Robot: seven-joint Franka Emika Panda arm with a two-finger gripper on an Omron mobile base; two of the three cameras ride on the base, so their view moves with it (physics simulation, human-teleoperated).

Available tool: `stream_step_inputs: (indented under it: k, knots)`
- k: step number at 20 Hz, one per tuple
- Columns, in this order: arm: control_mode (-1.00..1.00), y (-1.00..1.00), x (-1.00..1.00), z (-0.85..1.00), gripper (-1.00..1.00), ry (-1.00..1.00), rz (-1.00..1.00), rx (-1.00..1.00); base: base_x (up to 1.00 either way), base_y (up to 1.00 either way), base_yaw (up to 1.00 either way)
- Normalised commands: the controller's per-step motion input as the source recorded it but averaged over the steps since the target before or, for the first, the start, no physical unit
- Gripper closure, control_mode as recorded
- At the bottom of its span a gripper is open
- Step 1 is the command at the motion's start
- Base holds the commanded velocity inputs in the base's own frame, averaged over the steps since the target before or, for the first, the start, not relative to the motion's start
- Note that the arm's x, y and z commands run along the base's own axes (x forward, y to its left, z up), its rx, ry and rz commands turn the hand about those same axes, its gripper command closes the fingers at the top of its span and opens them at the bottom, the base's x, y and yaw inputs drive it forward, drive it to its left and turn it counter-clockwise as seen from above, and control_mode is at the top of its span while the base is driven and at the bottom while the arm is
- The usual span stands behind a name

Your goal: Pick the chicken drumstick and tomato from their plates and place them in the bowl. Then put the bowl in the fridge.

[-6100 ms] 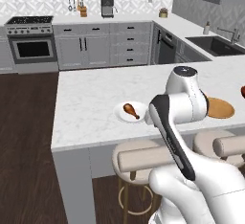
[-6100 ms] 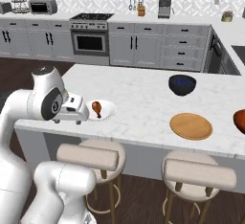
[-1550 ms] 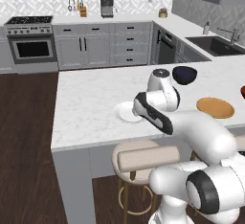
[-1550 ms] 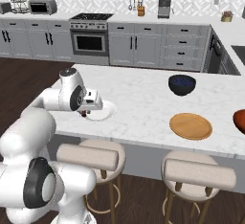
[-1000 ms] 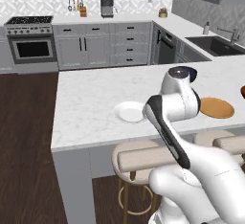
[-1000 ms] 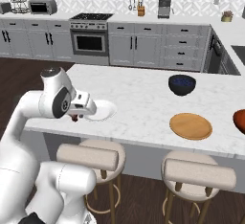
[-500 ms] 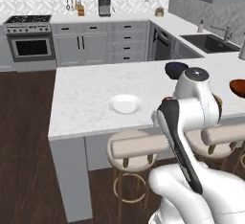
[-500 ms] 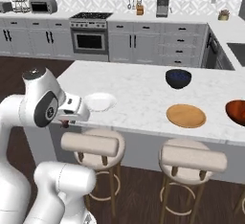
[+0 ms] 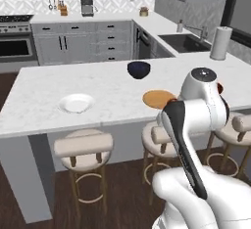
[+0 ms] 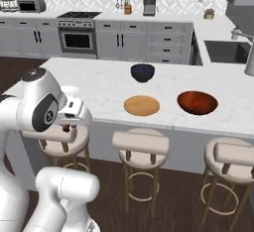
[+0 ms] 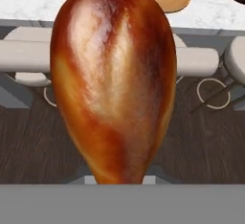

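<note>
The gripper clamps the glossy brown roasted chicken drumstick; the reddish-brown round bowl sits between one and two o'clock.

Even, bright, shadowless-looking light fills both base views, with no visible lamp. The white counter reads pale and slightly washed, with a soft shadow beneath its overhang. In the hand view the chicken drumstick carries a broad pale sheen down its middle, and the picture is soft, with stools and floor behind it mildly blurred.
</note>
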Motion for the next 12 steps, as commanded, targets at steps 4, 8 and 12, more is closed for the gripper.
stream_step_inputs:
  k: [4, 8, 12]
  knots:
    - [1.00, 0.00, 0.00, 0.00, 1.00, 0.00, 0.00, 0.00, 0.00, -1.00, 0.00]
    - [1.00, 0.00, 0.00, 0.00, 1.00, 0.00, 0.00, 0.00, 0.00, -1.00, 0.00]
    - [1.00, 0.00, 0.00, 0.00, 1.00, 0.00, 0.00, 0.00, 0.05, -1.00, 0.00]
